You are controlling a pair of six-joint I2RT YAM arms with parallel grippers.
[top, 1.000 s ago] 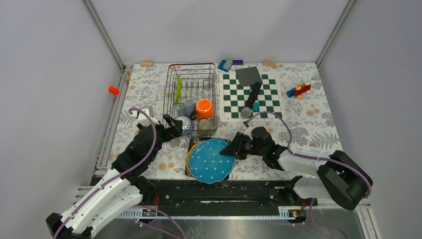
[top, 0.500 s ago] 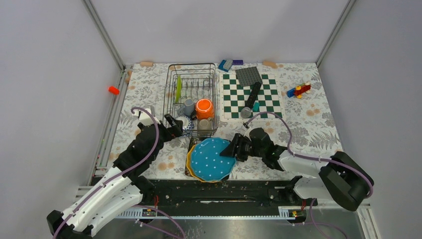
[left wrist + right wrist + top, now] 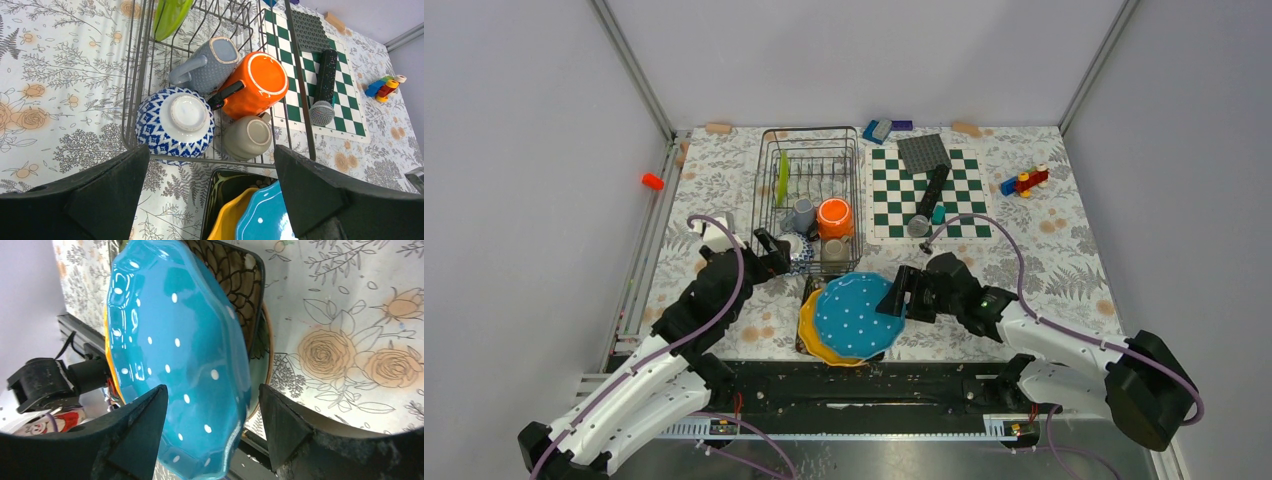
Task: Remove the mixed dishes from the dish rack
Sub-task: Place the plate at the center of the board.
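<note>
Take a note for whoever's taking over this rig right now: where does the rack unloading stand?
Left gripper: open, empty, over the dish rack's near end.
Right gripper: jaws open astride the blue dotted plate.
Done: that plate rests on the yellow plate and dark patterned plate, outside the rack.
Still racked: lime green plate, grey mug, orange mug, patterned bowl, small grey cup.

1. Near end of the dish rack (image 3: 131, 85): patterned bowl (image 3: 175, 122), orange mug (image 3: 255, 85) and grey cups (image 3: 248, 138) sit packed close together.
2. Plate stack (image 3: 852, 318) blocks the tabletop's (image 3: 1044, 250) near edge, just before the rack.
</note>
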